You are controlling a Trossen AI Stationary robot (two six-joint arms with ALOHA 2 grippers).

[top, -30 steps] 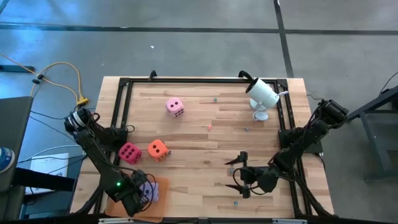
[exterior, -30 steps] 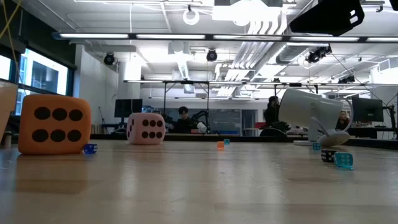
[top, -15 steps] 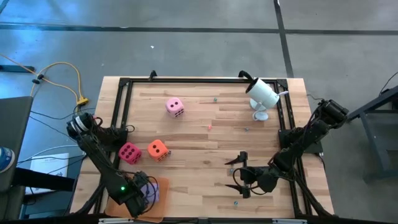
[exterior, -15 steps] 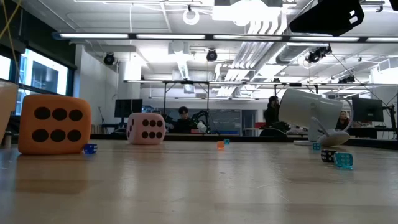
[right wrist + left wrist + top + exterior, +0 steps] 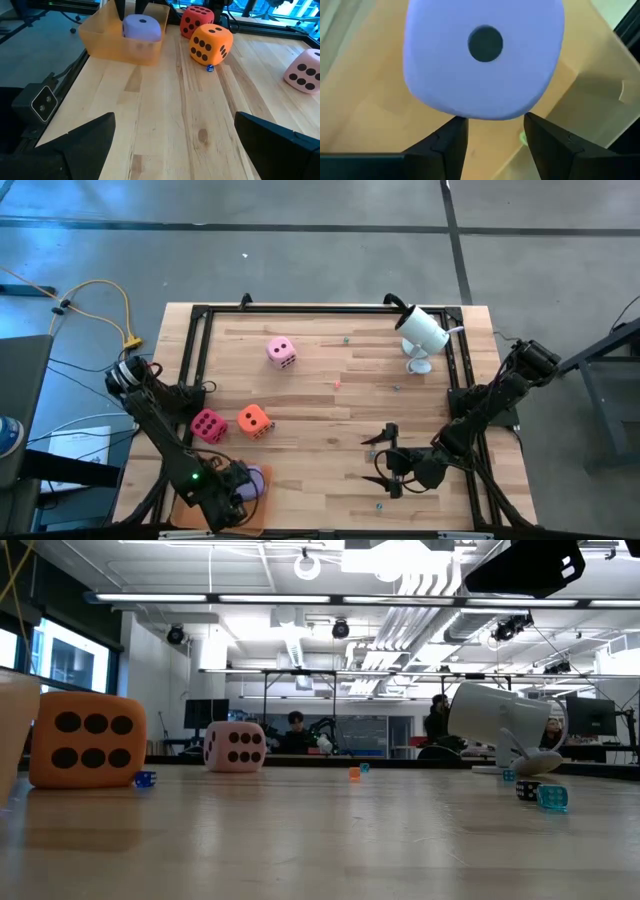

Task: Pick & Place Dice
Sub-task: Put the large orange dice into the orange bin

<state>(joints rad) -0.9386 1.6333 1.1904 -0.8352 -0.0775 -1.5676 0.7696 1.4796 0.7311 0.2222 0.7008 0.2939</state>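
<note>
Four big dice show from above. The purple die (image 5: pixel 252 479) lies in the orange tray (image 5: pixel 262 505) at the near left corner of the desk (image 5: pixel 330 395). The left tool (image 5: pixel 228 492) is right at it. The magenta die (image 5: pixel 208 425) and the orange die (image 5: pixel 253 419) sit side by side on the desk, just past the tray. The pink die (image 5: pixel 281 351) is far off, toward the far side. The right tool (image 5: pixel 383 462) waits near the right edge, spread wide and holding nothing.

From desk height, the orange and pink dice show, both flat on the wood. The right tool shows here, at the top right.

The left wrist view shows the purple die very close, one dot up. The two dark fingers (image 5: pixel 445 142) are partly apart. The die lies just past their tips, not between them. I think the tool has let go.

From the right wrist view, the purple die rests on the tray floor, with the left tool just above it.

My guess is that the magenta die comes next. It lies just beyond the tray on the far side, so the left arm is much nearer to it than the right.
</note>
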